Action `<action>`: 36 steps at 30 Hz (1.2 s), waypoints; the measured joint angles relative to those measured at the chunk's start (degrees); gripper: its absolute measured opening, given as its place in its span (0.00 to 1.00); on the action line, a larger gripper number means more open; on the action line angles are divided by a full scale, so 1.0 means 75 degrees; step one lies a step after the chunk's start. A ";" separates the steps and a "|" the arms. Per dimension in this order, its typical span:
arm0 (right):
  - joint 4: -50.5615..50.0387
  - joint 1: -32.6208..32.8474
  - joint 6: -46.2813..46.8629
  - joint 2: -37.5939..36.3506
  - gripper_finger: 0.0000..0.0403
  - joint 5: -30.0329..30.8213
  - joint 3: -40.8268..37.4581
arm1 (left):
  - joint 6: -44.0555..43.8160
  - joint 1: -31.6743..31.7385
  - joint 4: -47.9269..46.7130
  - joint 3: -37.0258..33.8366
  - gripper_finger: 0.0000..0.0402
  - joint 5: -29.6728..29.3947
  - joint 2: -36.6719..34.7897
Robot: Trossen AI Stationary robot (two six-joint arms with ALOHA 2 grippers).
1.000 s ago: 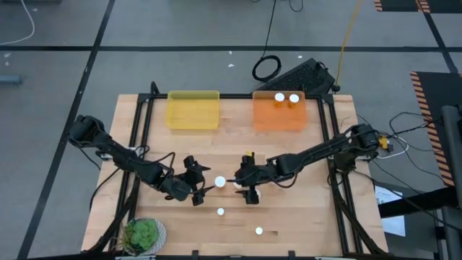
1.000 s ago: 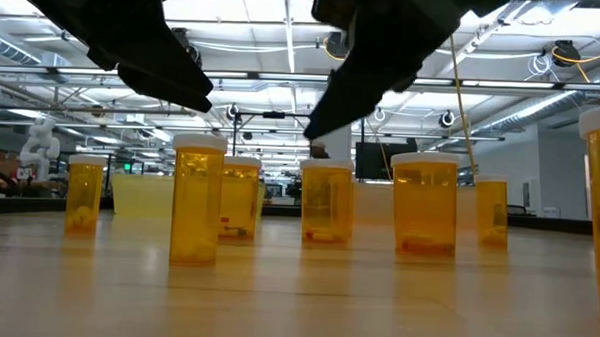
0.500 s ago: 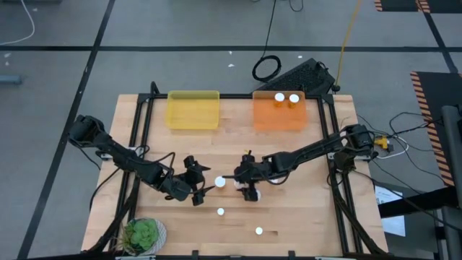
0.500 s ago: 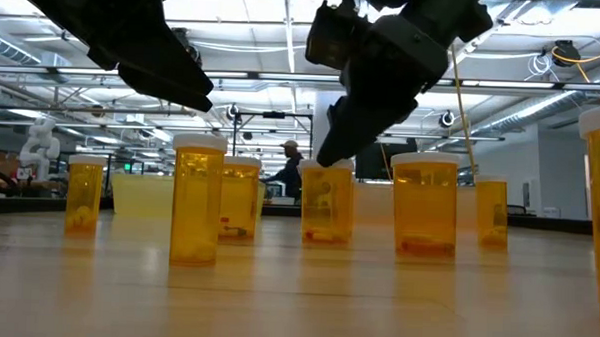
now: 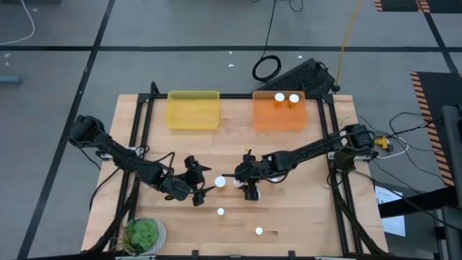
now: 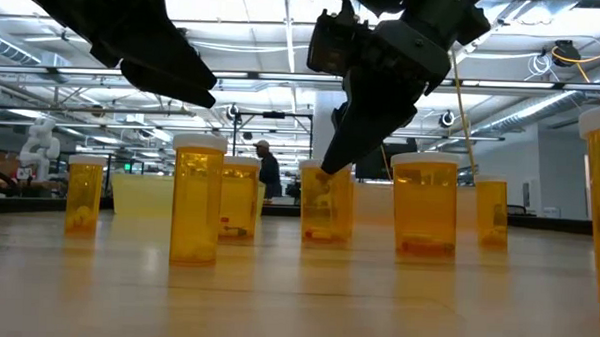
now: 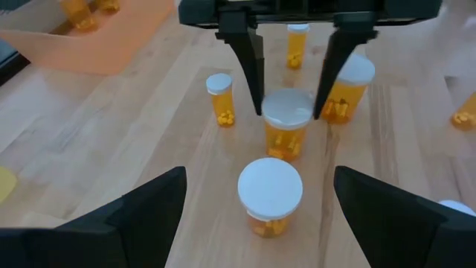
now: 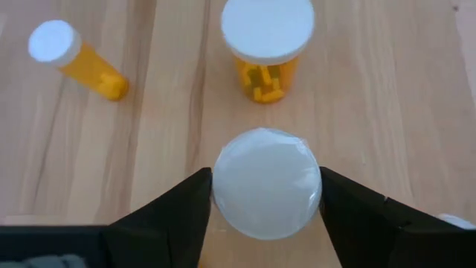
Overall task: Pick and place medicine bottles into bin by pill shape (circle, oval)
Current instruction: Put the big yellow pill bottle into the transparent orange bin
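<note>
While the right gripper (image 7: 288, 71) hangs low at bench (image 5: 303, 217) centre, its jaws stand spread, one finger (image 8: 167, 216) on each side of a white-capped medicine bottle (image 8: 266, 182), cap between the tips, contact uncertain. A second bottle (image 7: 270, 195) stands just beside it, toward the left gripper (image 5: 200, 181), whose jaws are released. Two bottles (image 5: 286, 99) sit in the orange bin (image 5: 279, 120); the yellow bin (image 5: 193, 110) lies beside it.

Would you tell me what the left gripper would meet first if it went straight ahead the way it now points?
Probably the large-capped bottle standing between the open fingers of the left gripper; the bottle straddled by the right gripper lies beyond.
</note>
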 joint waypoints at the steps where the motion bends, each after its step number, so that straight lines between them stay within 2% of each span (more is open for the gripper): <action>1: 0.0000 -0.0013 0.0000 0.0000 0.54 0.0000 0.0000 | 0.0015 0.0000 0.0000 0.0000 0.86 0.0000 0.0000; 5: 0.0000 -0.0009 -0.0050 0.0000 0.50 0.0006 0.0000 | 0.0078 0.0000 0.0000 0.0000 0.86 0.0003 0.0000; 13: 0.0074 -0.0046 -0.0377 -0.0101 0.54 0.0002 -0.0010 | 0.0152 0.0001 -0.0002 0.0000 0.86 0.0000 0.0000; 23: -0.0407 -0.0550 -0.0827 -0.1002 0.53 -0.0023 -0.0009 | 0.0317 0.0221 0.0041 0.0000 0.86 0.0003 0.0000; 30: -0.1093 -0.1398 -0.1402 -0.2113 0.53 -0.0020 -0.0009 | 0.0321 0.0392 -0.0007 0.0000 0.86 0.0005 0.0000; 36: -0.1634 -0.2565 -0.2129 -0.2979 0.54 -0.0020 -0.0006 | 0.0499 0.0603 -0.0020 0.0000 0.86 0.0011 0.0000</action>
